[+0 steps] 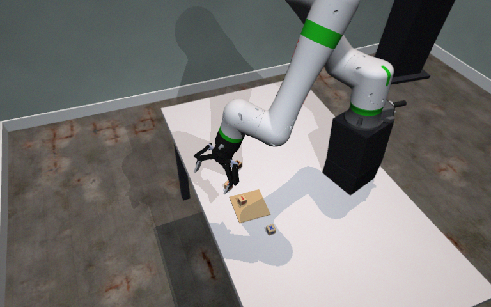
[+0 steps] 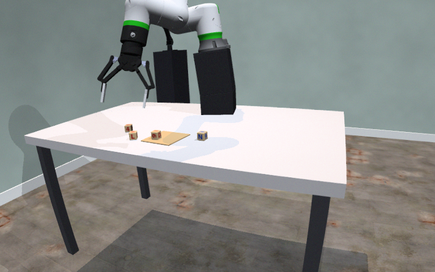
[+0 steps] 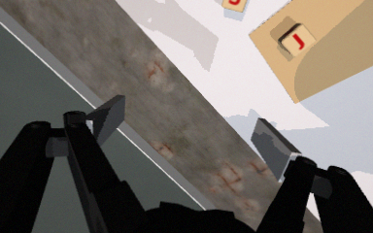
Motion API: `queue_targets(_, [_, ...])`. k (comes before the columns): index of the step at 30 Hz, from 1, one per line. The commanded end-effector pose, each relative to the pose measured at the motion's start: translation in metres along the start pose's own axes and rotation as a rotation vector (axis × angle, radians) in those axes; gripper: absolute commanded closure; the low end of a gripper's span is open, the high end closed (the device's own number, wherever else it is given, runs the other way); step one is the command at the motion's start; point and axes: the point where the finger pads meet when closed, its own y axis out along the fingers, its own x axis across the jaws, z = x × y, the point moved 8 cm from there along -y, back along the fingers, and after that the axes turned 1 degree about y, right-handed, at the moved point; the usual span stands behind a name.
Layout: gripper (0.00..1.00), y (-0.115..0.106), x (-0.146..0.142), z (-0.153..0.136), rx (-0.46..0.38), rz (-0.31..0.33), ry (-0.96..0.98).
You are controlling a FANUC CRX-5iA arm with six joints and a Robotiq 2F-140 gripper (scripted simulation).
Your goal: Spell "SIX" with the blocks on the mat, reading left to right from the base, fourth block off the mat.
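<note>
A tan mat point(image 1: 259, 213) point(image 2: 175, 136) point(image 3: 336, 15) lies on the white table point(image 1: 355, 247) point(image 2: 263, 141). A block with a red top letter that looks like J point(image 1: 241, 199) point(image 2: 156, 134) point(image 3: 296, 39) stands on the mat's corner. The block with a blue X point(image 1: 271, 229) point(image 2: 201, 135) lies off the mat, on the table beside it. Two more red-lettered blocks lie off the mat on the other side: one point(image 1: 226, 185) point(image 2: 132, 135) point(image 3: 234, 4) close by, and one point(image 1: 238, 164) point(image 2: 128, 127) farther off, both partly hidden in the top view. My gripper point(image 1: 211, 176) point(image 2: 123, 100) point(image 3: 190, 118) is open and empty, high above the table edge near these two.
The robot's black pedestal point(image 1: 355, 151) point(image 2: 214, 80) stands on the table behind the mat, with a black column point(image 2: 171, 75) beside it. The table edge and the floor lie right below the gripper in the wrist view.
</note>
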Motion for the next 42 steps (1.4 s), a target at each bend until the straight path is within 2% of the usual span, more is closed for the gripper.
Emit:
queue_targets(1, [0.00, 0.002, 0.009, 0.012, 0.057, -0.063, 0.109])
queue_targets(14, [0.00, 0.007, 0.057, 0.053, 0.174, -0.142, 0.414])
queue_targets(16, [0.00, 0.007, 0.057, 0.053, 0.174, -0.142, 0.414])
queue_targets(20, [0.00, 0.007, 0.078, 0.067, 0.225, -0.172, 0.529])
queue_targets(26, [0.00, 0.007, 0.085, 0.072, 0.242, -0.182, 0.566])
queue_targets(27, [0.60, 0.007, 0.085, 0.072, 0.242, -0.182, 0.566])
queue_targets(42, [0.60, 0.007, 0.085, 0.072, 0.242, -0.182, 0.566])
